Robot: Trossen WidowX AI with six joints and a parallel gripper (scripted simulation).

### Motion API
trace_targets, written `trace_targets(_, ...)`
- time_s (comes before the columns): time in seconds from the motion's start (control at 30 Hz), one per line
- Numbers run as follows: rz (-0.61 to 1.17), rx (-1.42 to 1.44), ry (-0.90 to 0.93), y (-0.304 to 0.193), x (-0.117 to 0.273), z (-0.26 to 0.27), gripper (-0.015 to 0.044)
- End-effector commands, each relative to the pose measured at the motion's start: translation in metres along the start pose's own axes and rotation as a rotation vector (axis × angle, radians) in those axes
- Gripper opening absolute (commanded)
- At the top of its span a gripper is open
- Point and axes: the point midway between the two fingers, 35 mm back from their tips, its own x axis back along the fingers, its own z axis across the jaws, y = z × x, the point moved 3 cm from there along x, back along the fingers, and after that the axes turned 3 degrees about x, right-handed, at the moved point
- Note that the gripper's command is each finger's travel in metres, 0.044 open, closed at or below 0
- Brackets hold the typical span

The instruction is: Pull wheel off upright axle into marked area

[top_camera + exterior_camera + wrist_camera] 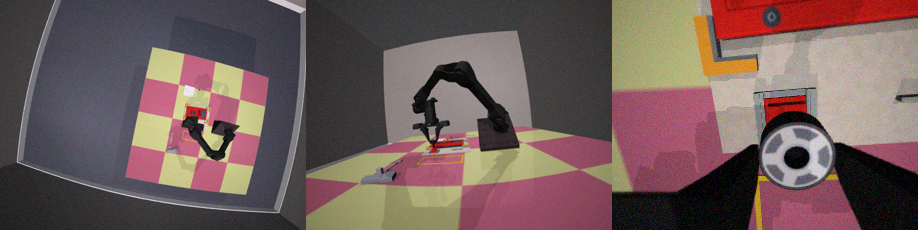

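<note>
My gripper (433,140) (795,151) is shut on the wheel, with one finger on each side of its rim. The wheel (433,142) (823,156) has a black tyre and a pale spoked hub with a dark centre hole, and it lies flat, facing up. It is over the red upright mount (434,150) (784,104) at the edge of the pale board (447,152) (852,100). The wheel hides the axle, so I cannot tell whether the axle's tip is still inside it. The marked area, a yellow outline (183,135) (463,159) (758,205), lies on the table beside the board.
A red block (189,109) (456,143) (812,15) sits on the board between orange corner brackets (729,67). A grey block (172,150) (378,178) and a grey rod (171,139) (393,165) lie beyond the outline's left side. A white square (189,91) lies behind the board.
</note>
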Motion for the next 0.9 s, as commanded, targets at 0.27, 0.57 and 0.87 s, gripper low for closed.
trace_targets(0.27,-0.003,0.002,0.009,0.0,0.008,0.001,0.0)
trace_targets(0.57,-0.002,0.002,0.009,0.0,0.011,0.001,0.0)
trace_targets(0.87,-0.003,0.001,0.009,0.0,0.026,0.0,0.0)
